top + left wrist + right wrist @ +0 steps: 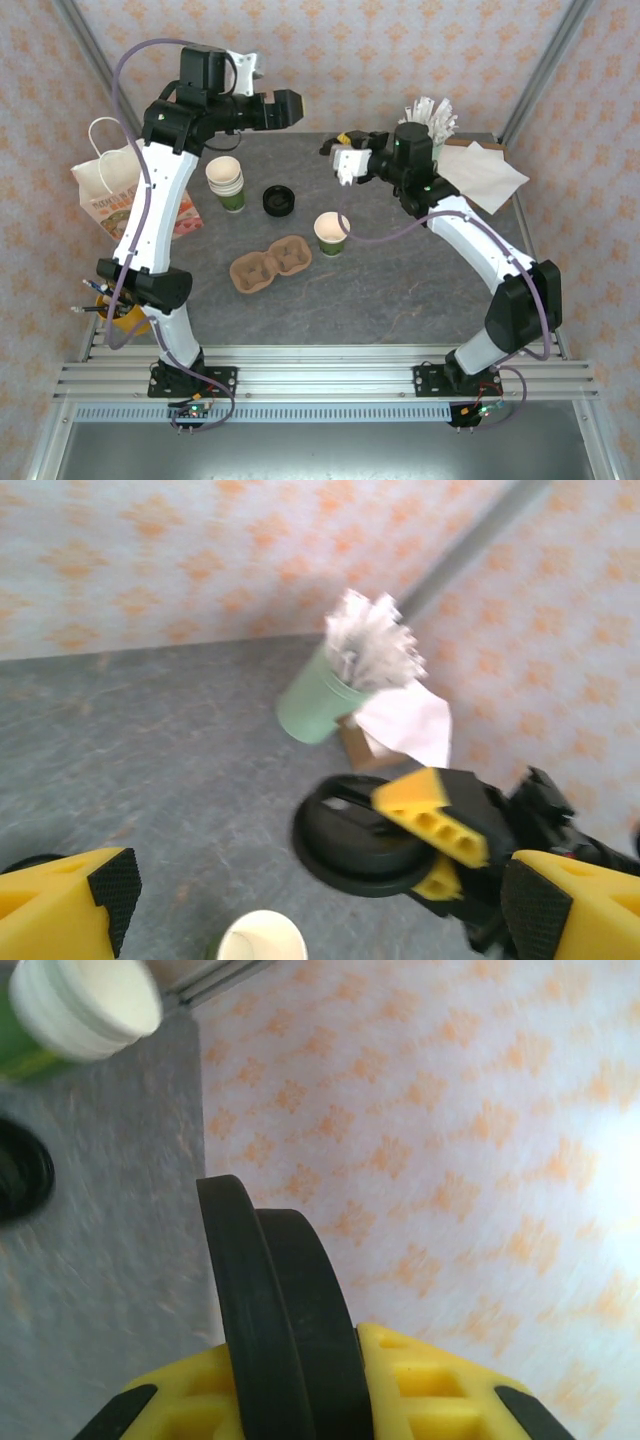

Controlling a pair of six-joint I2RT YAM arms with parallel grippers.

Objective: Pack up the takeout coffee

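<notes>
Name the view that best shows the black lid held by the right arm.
Left wrist view: the lid shows its round face almost whole, pinched at one edge by the right gripper. The right wrist view has it edge-on, close up. In the top view it is tiny and hard to make out.

The lid [285,1320] in my right fingers [420,1390] is smooth black plastic, faintly glossy; the fingers are matt yellow plastic. The cup [331,232] is smooth paper, the carrier [270,263] beside it rough pulp, the table [400,290] under it matt, stone-like.
</notes>
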